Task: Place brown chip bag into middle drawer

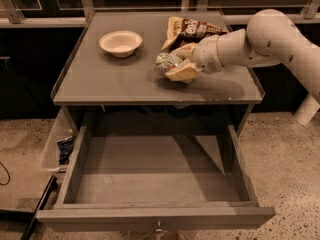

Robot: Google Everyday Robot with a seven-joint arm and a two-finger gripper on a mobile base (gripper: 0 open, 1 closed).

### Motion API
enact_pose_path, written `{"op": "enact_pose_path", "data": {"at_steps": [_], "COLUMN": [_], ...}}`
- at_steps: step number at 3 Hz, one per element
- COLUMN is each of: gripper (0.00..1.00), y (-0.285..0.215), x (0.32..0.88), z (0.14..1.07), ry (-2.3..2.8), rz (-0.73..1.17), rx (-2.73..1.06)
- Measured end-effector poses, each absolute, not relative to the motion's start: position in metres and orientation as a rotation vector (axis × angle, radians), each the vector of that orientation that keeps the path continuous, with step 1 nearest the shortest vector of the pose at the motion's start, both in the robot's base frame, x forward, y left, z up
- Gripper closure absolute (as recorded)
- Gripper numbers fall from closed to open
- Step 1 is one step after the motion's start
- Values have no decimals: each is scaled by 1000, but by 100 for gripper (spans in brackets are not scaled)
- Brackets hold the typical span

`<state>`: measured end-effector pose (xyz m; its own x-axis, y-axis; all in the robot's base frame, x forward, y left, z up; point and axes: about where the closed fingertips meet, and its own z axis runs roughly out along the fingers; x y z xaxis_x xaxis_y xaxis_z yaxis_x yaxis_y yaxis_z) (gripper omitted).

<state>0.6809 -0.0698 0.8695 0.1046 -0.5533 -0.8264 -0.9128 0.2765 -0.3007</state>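
The brown chip bag lies wrinkled at the back right of the grey table top, brown and cream with white lettering. My gripper reaches in from the right, just in front of the bag and apart from it. It is open, and a small green-and-white can sits between its cream fingertips. The middle drawer is pulled fully out below the table top, with its small metal knob at the front.
A white bowl stands at the back left of the table top. A clear plastic bin holding a blue packet hangs beside the drawer on the left. My white arm spans the table's right side. Speckled floor surrounds the cabinet.
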Motion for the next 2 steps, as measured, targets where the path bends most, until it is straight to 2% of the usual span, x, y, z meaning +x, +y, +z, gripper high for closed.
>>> {"op": "enact_pose_path", "data": {"at_steps": [1,2], "gripper": [12,0], "y": [-70,-70], "x": [681,681], "z": [870,869], "ry": [1569,1569], "rz": [462,462], "rx": [-1396,-1396]}}
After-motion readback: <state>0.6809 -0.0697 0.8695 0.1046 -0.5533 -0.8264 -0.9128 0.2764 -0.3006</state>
